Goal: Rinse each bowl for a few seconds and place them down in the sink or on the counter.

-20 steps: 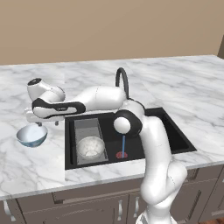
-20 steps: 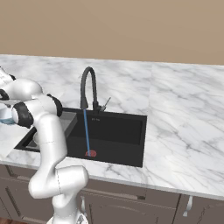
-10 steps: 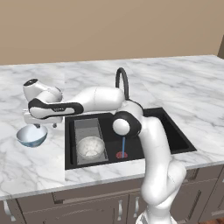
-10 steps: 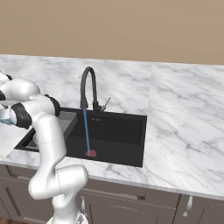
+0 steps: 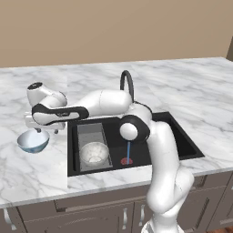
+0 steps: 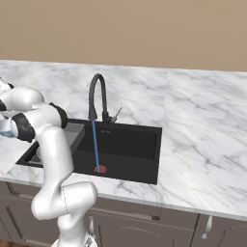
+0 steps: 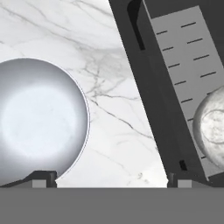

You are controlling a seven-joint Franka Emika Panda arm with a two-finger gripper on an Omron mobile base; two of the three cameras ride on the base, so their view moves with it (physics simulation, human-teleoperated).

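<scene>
Fingers (image 5: 44, 130) stand spread as wide as they go and grip nothing; in the hand view their two dark tips straddle bare marble, the blue-sided bowl (image 7: 37, 122) just to one side of the gap instead of between them. That bowl (image 5: 33, 140) sits upright on the tabletop (image 5: 36, 177) left of the sink (image 5: 182, 141), white inside, and I see no contact with it.

Compared with a second ago, my hand has slid a little further left and away from the basin, so it now hovers above the bowl's near rim; the bowl itself has not shifted. I read this as lining up for the first pick, with neither rinse done yet.

The speckled bowl (image 5: 95, 153) lies on the grey ridged tray (image 5: 88, 132) inside the sink, and it shows at the edge of the hand view too (image 7: 212, 131). Water already runs in a thin blue stream from the black arched faucet (image 6: 96, 96) down onto the red drain ring (image 6: 100, 169), well apart from both bowls.

My judgement: I need to shift the hand so one finger drops inside the rim before closing, or the bowl may skid away.
</scene>
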